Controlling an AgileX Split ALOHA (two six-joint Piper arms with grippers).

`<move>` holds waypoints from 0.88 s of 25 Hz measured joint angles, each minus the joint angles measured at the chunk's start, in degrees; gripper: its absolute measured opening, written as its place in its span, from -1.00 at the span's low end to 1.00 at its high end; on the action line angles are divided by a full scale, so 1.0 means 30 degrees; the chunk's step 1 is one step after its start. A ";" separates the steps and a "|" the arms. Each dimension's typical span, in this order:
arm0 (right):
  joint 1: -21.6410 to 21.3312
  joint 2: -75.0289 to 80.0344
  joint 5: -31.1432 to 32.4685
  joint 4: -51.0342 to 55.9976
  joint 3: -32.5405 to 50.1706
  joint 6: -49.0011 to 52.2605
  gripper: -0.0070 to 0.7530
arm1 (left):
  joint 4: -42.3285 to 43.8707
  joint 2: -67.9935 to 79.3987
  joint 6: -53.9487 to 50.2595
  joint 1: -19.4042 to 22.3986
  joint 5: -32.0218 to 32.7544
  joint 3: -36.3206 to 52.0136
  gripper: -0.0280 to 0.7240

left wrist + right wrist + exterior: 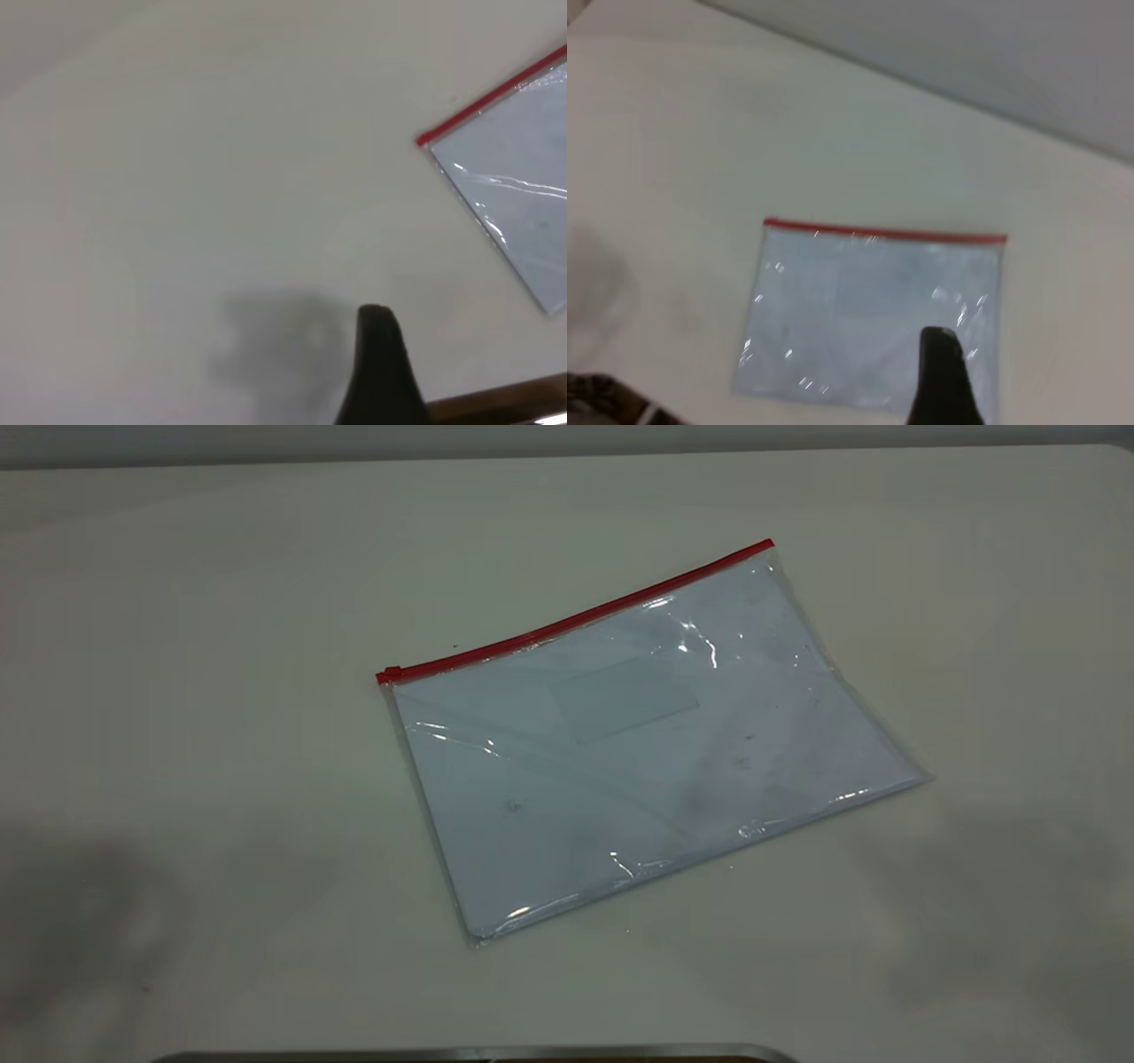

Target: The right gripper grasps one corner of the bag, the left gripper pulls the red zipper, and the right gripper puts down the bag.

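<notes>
The bag [647, 744], a clear pouch with pale sheets and a label pocket, lies flat and askew on the white table [177, 691]. The red zipper [576, 618] runs along its far long edge. The slider tab [390, 674] sits at the left end, and the other red corner [769, 544] is at the far right. Neither gripper shows in the exterior view. The left gripper [376, 323] hovers over bare table, well away from the bag [518, 190]. The right gripper [939, 345] hovers high above the table, short of the bag and tilted towards it.
A metal-rimmed edge [478, 1054] shows at the table's near side. A brown strip [496, 403] shows beside the left gripper. The table's far edge meets a grey wall [992, 53].
</notes>
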 joint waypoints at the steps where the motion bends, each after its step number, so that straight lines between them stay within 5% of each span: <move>1: 0.0000 -0.0699 0.0000 0.0074 0.1048 0.0165 0.54 | 0.0000 -0.0350 -0.0223 0.0000 0.0000 0.0399 0.64; 22: 0.0000 -1.6630 -0.0195 -0.3297 1.8413 -0.0642 0.54 | 0.0508 -1.4132 -0.0270 0.0000 0.0000 1.4315 0.64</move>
